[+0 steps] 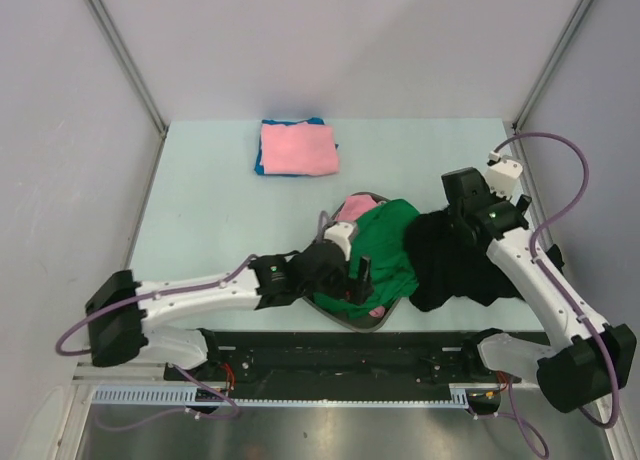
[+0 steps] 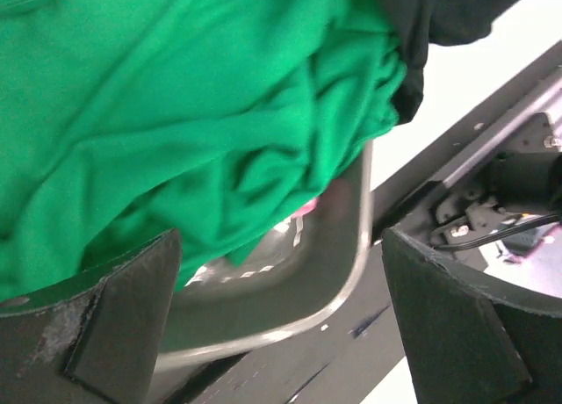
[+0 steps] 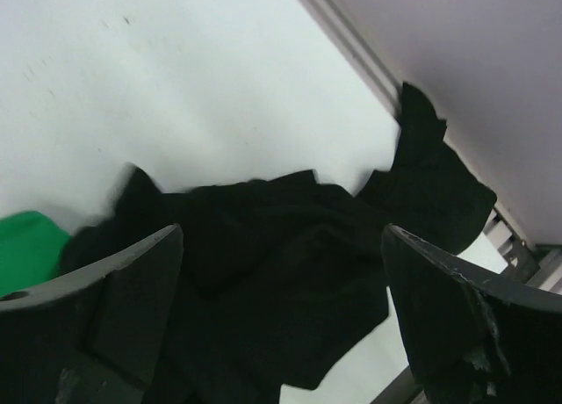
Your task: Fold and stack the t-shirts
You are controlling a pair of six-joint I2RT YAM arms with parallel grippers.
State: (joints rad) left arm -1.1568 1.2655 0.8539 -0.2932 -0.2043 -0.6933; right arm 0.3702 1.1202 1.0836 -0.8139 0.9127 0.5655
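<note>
A crumpled green t-shirt (image 1: pixel 385 245) (image 2: pixel 176 114) lies heaped in a metal tray (image 1: pixel 352 318) (image 2: pixel 351 272), with a pink t-shirt (image 1: pixel 355 208) (image 2: pixel 303 209) showing beneath it. My left gripper (image 1: pixel 355 278) (image 2: pixel 281 334) hovers open over the tray's near rim, with nothing between its fingers. To the right of the tray a black t-shirt (image 1: pixel 455 265) (image 3: pixel 290 281) sits bunched on the table, touching the green one. Above it my right gripper (image 1: pixel 458 220) (image 3: pixel 281 325) stands open and empty. A folded pink t-shirt (image 1: pixel 298 147) rests on a folded blue one (image 1: pixel 260 165) at the back.
The pale table (image 1: pixel 200 210) is walled by grey panels left, right and behind. A black rail (image 1: pixel 340 365) (image 2: pixel 457 158) runs along the near edge under the arm bases. The black t-shirt reaches close to the table's right edge (image 3: pixel 369 70).
</note>
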